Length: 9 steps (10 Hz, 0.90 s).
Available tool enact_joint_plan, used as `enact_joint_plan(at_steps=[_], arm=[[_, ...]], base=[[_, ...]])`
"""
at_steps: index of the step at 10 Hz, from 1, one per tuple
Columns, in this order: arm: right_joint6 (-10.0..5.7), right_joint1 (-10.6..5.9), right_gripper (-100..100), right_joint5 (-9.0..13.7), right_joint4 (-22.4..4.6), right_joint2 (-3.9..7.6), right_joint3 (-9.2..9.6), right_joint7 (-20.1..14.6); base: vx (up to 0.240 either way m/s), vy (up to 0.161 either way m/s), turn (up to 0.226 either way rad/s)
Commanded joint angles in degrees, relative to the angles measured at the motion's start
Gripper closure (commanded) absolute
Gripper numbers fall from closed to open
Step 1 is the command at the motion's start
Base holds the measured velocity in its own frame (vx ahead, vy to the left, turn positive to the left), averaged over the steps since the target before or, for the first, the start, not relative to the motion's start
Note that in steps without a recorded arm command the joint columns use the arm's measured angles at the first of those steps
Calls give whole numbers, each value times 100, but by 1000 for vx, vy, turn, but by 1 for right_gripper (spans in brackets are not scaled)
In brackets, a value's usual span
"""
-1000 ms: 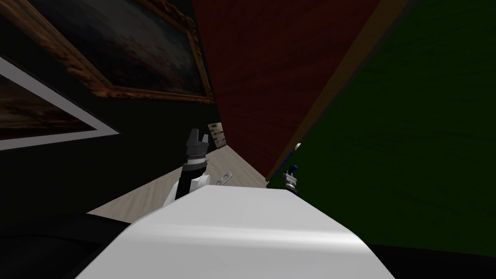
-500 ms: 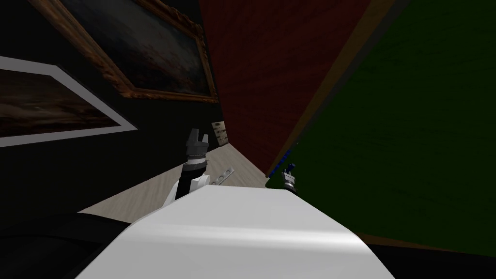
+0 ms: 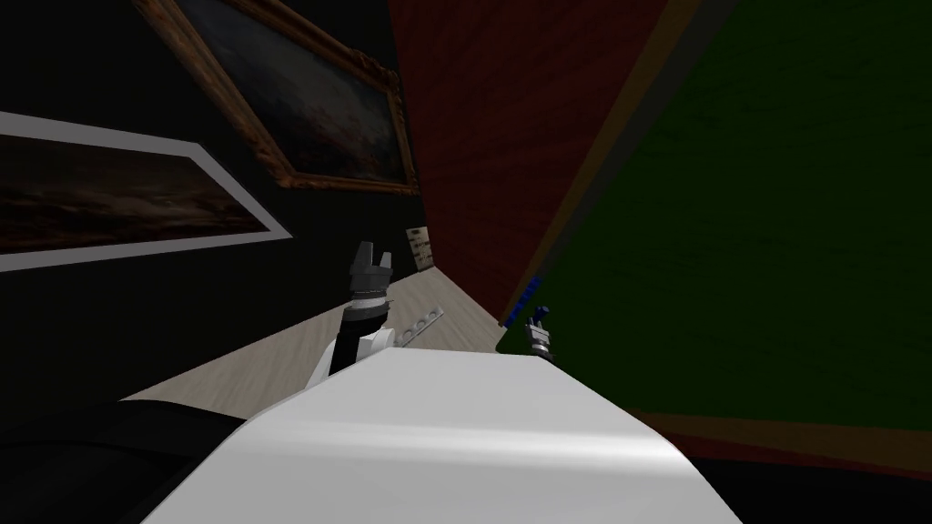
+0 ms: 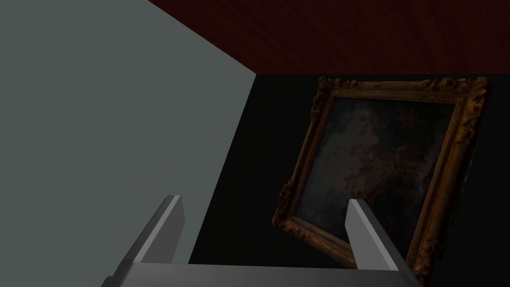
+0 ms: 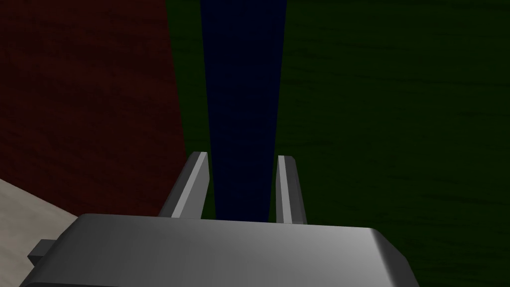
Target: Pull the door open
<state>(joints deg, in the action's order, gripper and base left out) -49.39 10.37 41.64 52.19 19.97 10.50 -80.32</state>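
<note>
A dark painting in an ornate brown frame [image 3: 314,100] hangs on a black wall [image 3: 182,300], near a second dark picture with a plain white border [image 3: 118,196]. A deep red wall [image 3: 519,136] meets the black one at the corner. On the pale plank floor [image 3: 273,359] lies a small grey strip with holes [image 3: 420,326], and a small pale card [image 3: 419,247] stands at the black wall's foot.

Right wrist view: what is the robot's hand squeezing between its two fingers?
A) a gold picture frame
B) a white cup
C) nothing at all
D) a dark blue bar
D: the right gripper has its two fingers pressed against the sides of the dark blue bar, which runs up the green door.
</note>
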Motion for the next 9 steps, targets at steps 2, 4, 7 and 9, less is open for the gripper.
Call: enact_joint_plan(at_steps=[2,4,7,9], arm=[[-25,20,100,-41,17,10,75,-45],[-85,111,100,-121,71,130,261,-198],[-179,222,100,-218,146,312,487,-406],[-240,295,100,-282,195,431,635,-541]], base=[[-161,-19,42],[-194,7,93],[-267,-2,103],[-238,-23,87]])
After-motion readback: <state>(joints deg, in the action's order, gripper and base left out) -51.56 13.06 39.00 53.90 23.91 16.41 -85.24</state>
